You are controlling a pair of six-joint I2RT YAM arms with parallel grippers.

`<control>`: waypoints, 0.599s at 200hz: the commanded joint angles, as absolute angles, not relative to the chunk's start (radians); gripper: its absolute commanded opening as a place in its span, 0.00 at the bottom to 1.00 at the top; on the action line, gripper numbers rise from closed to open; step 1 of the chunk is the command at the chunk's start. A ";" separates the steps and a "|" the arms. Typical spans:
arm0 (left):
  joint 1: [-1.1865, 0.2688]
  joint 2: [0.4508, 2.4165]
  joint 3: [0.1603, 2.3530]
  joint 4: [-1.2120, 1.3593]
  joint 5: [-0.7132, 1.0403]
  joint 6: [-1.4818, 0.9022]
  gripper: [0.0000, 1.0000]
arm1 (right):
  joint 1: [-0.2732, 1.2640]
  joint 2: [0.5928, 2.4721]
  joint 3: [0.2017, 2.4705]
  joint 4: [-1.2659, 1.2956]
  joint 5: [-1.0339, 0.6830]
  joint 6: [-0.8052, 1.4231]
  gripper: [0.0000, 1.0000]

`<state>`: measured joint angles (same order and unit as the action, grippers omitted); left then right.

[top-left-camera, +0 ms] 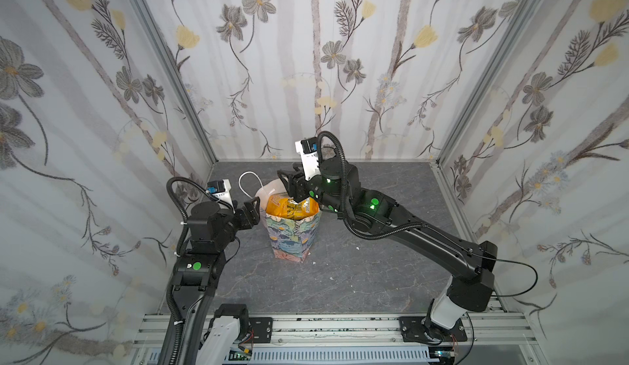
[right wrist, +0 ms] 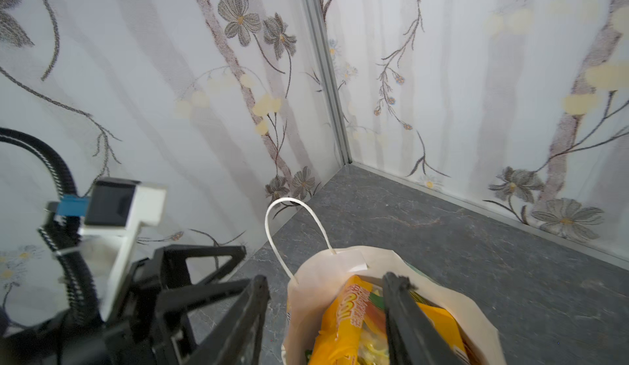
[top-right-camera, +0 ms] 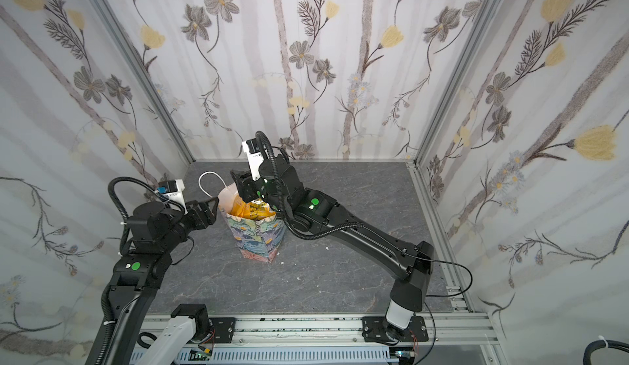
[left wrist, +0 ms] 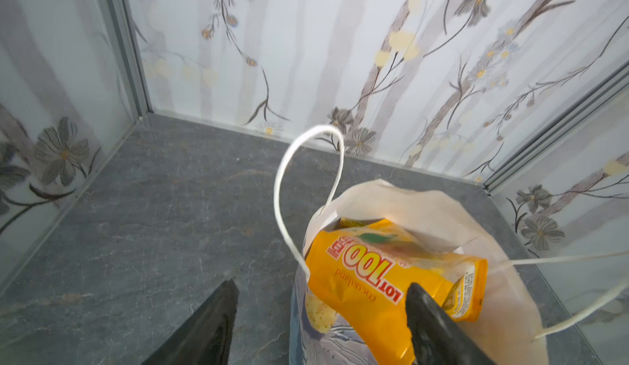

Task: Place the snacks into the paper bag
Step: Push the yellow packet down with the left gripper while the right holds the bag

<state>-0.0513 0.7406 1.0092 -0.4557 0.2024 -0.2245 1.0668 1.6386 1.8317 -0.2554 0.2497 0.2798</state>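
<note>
Leftmost, left gripper [top-left-camera: 253, 211] level with the rim of the paper bag [top-left-camera: 292, 240], jaws apart and just outside its left wall, clamped on nothing; probably set there to brace the bag upright. Standing mid-bench [top-left-camera: 374, 271], nearer the left edge, bag filled to the brim, an orange packet [top-left-camera: 289, 208] poking out on top. Further right, right gripper [top-left-camera: 292, 189] hanging over the mouth, jaws apart, both fingers in the air, clear of that packet; likely the drop-off. No snacks visible loose on the bench. Shown only by the left wrist view: "LOT 100" lettering on the packet, plus a yellow pack [left wrist: 354, 223] tucked behind it.
</note>
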 commanded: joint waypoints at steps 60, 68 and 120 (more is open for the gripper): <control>-0.234 0.931 1.333 -0.729 0.330 -0.115 0.75 | 1.037 1.351 1.382 -0.287 0.331 0.326 0.64; -0.296 0.949 1.336 -0.730 0.276 -0.116 0.76 | 1.037 1.353 1.352 -0.255 0.310 0.338 0.64; -0.501 1.096 1.353 -0.695 0.134 -0.135 0.75 | 1.029 1.403 1.302 -0.124 0.298 0.351 0.57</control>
